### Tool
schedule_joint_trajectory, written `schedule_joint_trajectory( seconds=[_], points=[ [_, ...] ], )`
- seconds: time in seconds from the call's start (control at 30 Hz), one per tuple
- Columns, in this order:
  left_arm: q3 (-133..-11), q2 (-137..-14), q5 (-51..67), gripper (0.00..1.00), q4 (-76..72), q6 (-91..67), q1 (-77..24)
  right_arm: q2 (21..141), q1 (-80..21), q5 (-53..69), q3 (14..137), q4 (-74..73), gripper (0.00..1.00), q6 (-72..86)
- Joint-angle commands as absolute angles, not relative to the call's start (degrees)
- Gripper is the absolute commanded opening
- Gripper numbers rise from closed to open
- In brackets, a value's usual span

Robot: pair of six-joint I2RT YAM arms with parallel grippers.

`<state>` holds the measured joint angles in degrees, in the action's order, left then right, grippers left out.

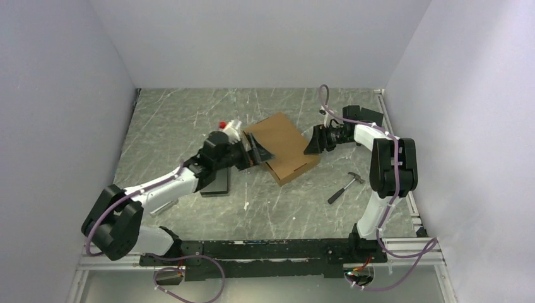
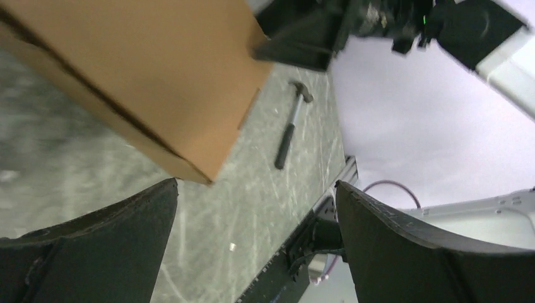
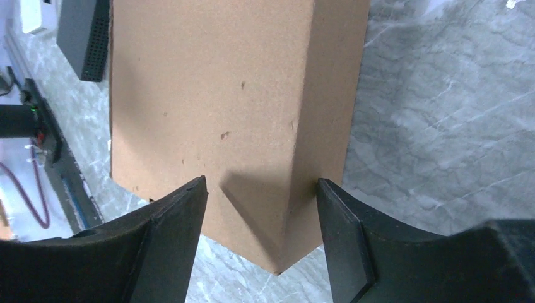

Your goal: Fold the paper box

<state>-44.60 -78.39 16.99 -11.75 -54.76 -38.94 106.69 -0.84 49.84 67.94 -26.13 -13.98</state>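
Observation:
The paper box (image 1: 284, 144) is plain brown cardboard, folded shut into a shallow closed shape and lying at an angle mid-table. My left gripper (image 1: 257, 151) sits at its left edge. In the left wrist view this gripper (image 2: 255, 189) is wide open with only table between its fingers, and the box (image 2: 145, 69) lies just beyond the left finger. My right gripper (image 1: 311, 144) is at the box's right corner. In the right wrist view its fingers (image 3: 258, 186) stand apart on either side of that corner of the box (image 3: 233, 95), the right fingertip (image 3: 325, 189) against the side wall.
A hammer (image 1: 345, 187) lies on the table to the right of the box, also visible in the left wrist view (image 2: 290, 129). A black block (image 1: 216, 184) lies under the left forearm. A small pale object with a red tip (image 1: 232, 125) stands behind the left wrist. White walls enclose the table.

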Motion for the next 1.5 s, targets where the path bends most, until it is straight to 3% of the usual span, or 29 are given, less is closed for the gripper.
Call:
schedule_joint_trajectory(
  seconds=[0.0,0.17,0.33,0.47,0.77,1.07,1.47],
  points=[
    [-37.20,-79.01,24.94,0.99,-23.27,-57.21,-28.77,105.45,1.68,55.89,66.17,-22.38,0.70,-9.86],
    [-37.62,-85.15,29.45,1.00,-28.72,-57.78,-24.59,106.54,2.28,57.37,64.94,-19.75,0.73,-6.94],
    [-40.61,-89.88,26.77,0.99,-26.30,-56.00,-24.08,109.59,2.31,57.36,65.19,-19.60,0.72,-6.30],
    [-42.62,-93.94,25.45,1.00,-26.35,-56.96,-24.00,111.58,2.57,58.72,65.38,-19.66,0.65,-5.44],
    [-46.61,-102.77,26.00,1.00,-30.24,-58.44,-23.99,113.99,4.92,58.58,65.13,-20.17,0.35,-4.16],
    [-46.77,-107.30,26.76,0.99,-37.91,-62.84,-23.39,116.63,5.87,55.71,65.79,-21.66,0.27,-4.41],
    [-46.59,-111.76,26.14,0.99,-42.48,-67.77,-23.38,117.68,6.84,53.62,65.90,-21.96,0.24,-4.13]
  ],
)
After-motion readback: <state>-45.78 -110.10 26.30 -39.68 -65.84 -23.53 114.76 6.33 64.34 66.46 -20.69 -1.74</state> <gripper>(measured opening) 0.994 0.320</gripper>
